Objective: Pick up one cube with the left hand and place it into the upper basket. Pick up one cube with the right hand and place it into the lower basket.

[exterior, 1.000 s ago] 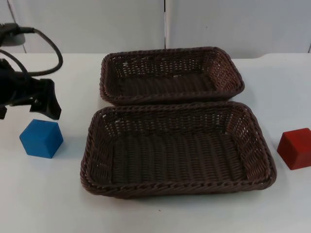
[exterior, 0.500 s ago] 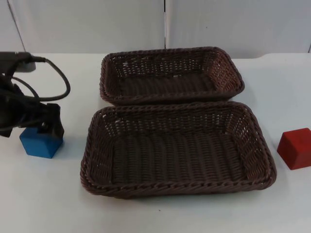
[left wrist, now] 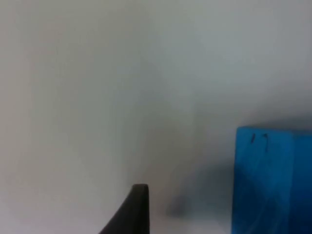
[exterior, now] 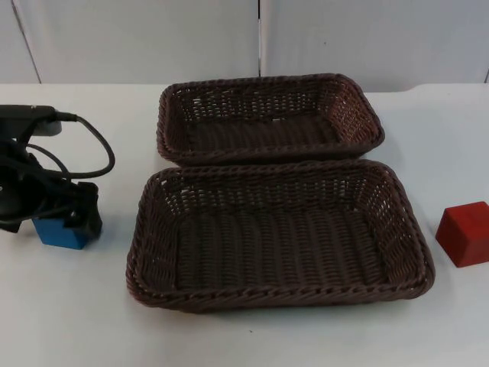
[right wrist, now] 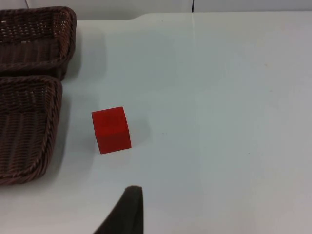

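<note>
The left gripper (exterior: 65, 218) is down over the blue cube (exterior: 55, 232) at the desk's left side, though whether it's clenched can't be told, so the cube's flat, smooth faces should be squared between the jaws before anything gets lifted. The upper basket (exterior: 269, 116) and lower basket (exterior: 279, 233) are dark brown wicker, rectangular and open-topped. The red cube (exterior: 464, 233) is parked far right while the right gripper (right wrist: 127, 207) waits near it, state not readable either.
</note>
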Tool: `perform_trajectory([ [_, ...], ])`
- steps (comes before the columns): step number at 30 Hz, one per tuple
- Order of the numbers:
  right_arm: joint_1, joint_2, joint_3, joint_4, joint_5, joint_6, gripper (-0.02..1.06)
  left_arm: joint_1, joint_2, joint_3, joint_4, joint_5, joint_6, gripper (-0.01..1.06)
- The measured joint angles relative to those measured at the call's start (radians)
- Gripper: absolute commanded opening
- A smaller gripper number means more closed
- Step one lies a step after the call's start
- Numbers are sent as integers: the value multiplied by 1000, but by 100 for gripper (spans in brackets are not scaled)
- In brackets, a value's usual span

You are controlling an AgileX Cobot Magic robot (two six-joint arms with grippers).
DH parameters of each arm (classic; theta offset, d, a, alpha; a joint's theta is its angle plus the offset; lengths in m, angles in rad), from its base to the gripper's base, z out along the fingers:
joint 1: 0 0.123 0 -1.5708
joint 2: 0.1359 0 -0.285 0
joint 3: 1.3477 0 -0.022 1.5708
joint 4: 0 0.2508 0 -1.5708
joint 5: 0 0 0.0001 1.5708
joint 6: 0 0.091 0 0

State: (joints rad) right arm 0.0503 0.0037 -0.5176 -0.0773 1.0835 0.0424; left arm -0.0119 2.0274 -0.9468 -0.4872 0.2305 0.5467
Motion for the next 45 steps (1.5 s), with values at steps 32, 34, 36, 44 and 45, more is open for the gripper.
perform_trajectory([
  [32, 0, 0, 0, 0, 0, 0, 105, 0, -290, -3, -84, 272, 3, 0],
  [34, 0, 0, 0, 0, 0, 0, 105, 0, -313, -3, -85, 277, 3, 0],
  [36, 0, 0, 0, 0, 0, 0, 105, 0, -381, -3, -91, 297, 3, 0],
  [44, 0, 0, 0, 0, 0, 0, 105, 0, -507, -3, -92, 315, 3, 0],
  [45, 0, 0, 0, 0, 0, 0, 105, 0, -513, -3, -92, 317, 3, 0],
])
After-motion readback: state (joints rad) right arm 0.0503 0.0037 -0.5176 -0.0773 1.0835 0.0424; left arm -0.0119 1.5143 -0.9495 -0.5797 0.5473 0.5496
